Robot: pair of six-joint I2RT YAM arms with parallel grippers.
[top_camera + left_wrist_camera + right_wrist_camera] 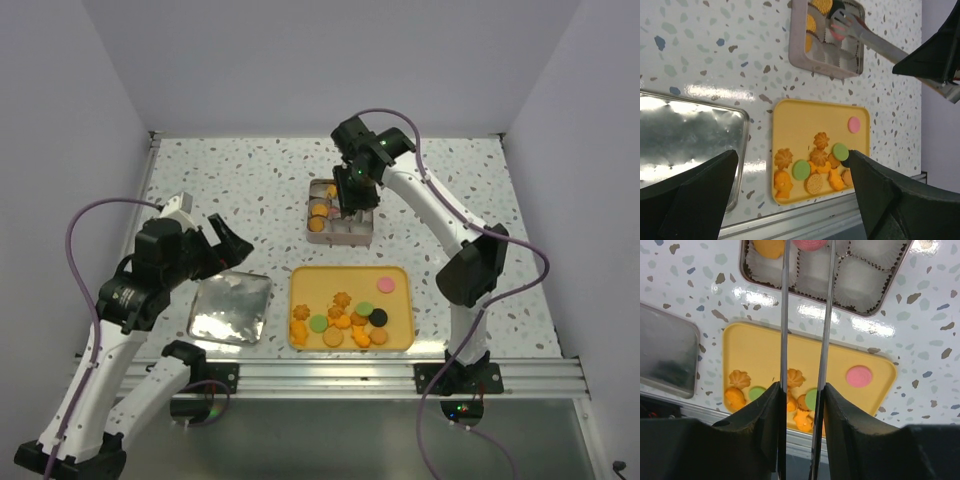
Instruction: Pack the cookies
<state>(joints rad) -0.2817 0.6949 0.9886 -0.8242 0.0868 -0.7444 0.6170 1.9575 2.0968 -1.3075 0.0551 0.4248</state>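
The cookies (345, 322) lie on a yellow tray (330, 285): orange flower and round biscuits, green discs, a black one, and a pink disc (385, 284) apart at the far right. My right gripper (352, 190) is shut on metal tongs (784, 315), and it shows in the right wrist view (800, 395). The tong tips pinch a pink cookie (812, 244) over a paper cup in the metal tin (308, 225). The tin holds a few orange cookies (320, 210). My left gripper (225, 250) is open and empty, above the table left of the tray.
The tin's shiny lid (232, 308) lies left of the tray, below my left gripper. Several white paper cups (860, 280) in the tin are unfilled. An aluminium rail runs along the table's near edge.
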